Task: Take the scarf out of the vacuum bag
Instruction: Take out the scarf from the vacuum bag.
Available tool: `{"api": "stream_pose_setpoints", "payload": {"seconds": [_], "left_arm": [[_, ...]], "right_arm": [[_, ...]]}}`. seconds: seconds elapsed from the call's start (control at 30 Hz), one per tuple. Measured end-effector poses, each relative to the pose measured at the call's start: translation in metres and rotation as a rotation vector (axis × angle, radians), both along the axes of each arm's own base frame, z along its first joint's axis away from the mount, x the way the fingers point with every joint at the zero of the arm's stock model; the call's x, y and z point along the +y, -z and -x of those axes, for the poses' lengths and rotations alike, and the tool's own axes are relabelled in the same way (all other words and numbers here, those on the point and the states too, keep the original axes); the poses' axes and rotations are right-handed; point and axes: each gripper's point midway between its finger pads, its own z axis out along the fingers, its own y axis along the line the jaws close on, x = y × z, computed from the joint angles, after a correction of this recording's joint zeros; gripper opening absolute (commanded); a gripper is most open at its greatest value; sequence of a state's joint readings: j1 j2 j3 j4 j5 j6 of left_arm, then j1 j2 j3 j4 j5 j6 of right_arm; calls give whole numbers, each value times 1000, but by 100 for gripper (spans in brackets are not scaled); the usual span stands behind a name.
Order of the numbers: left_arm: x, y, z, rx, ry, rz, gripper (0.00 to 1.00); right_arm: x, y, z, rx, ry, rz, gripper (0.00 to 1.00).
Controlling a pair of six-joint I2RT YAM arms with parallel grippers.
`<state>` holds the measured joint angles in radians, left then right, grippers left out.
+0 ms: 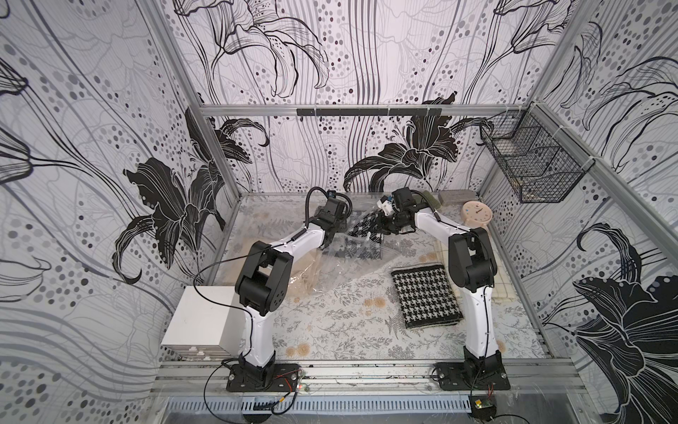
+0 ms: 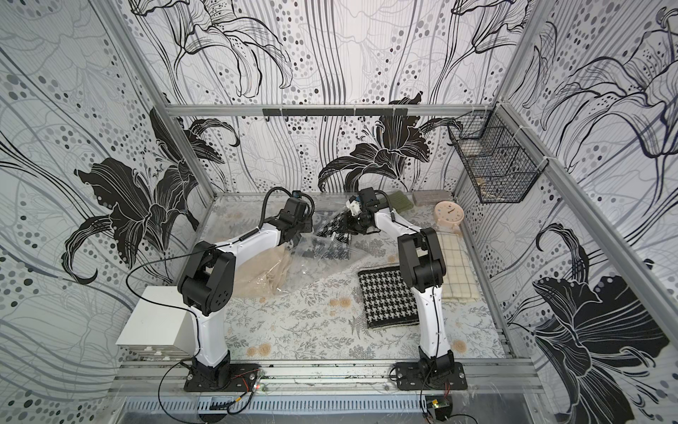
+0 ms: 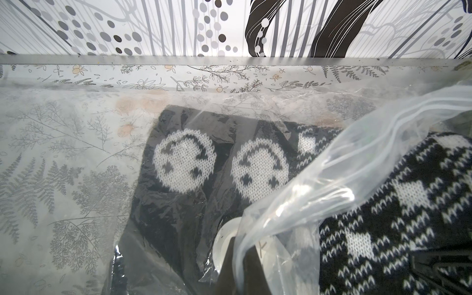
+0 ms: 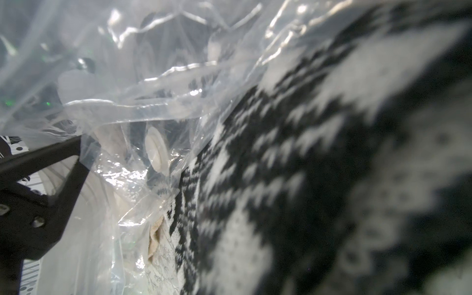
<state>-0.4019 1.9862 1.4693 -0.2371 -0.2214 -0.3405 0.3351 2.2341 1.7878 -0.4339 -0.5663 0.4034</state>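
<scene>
Black-and-white patterned scarf, partly out of vacuum bag mouth at desk rear: right fingers closed on knit, left fingers pinching bag film; best drawn out slowly, film anchored low.

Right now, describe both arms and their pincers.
Left arm and right arm: white link shells, black joints, wrists and base plates, thin black cables alongside. The left pincer and right pincer are black; a white-and-blue part sits by the right wrist.
</scene>
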Motion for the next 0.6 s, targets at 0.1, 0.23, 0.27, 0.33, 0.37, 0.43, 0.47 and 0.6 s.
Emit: {"api": "stream_pose_setpoints", "payload": {"seconds": [0.1,0.23,0.27,0.33,0.37,0.43,0.47,0.6], "left_arm": [[1,2,1,3,-3,-4,0],[2,5,2,8,-5,-8,0],[2,5,3,9,-5,-9,0],[2,5,3,9,-5,-9,0],[2,5,3,9,-5,-9,0],[2,5,3,9,-5,-9,0],[2,5,3,10,-5,-9,0],[3,5,3,9,-7,-11,0]], "right_arm": [[-5,0,3,9,17,24,0],[-12,-11,3,-7,40,56,0],[-14,-14,4,-10,47,65,0],[-18,-19,5,-16,59,81,0],[-19,-21,5,-22,65,88,0],[-24,-21,6,-24,80,110,0],[-26,-19,5,-23,88,123,0],[-28,-18,4,-21,100,125,0]]}}
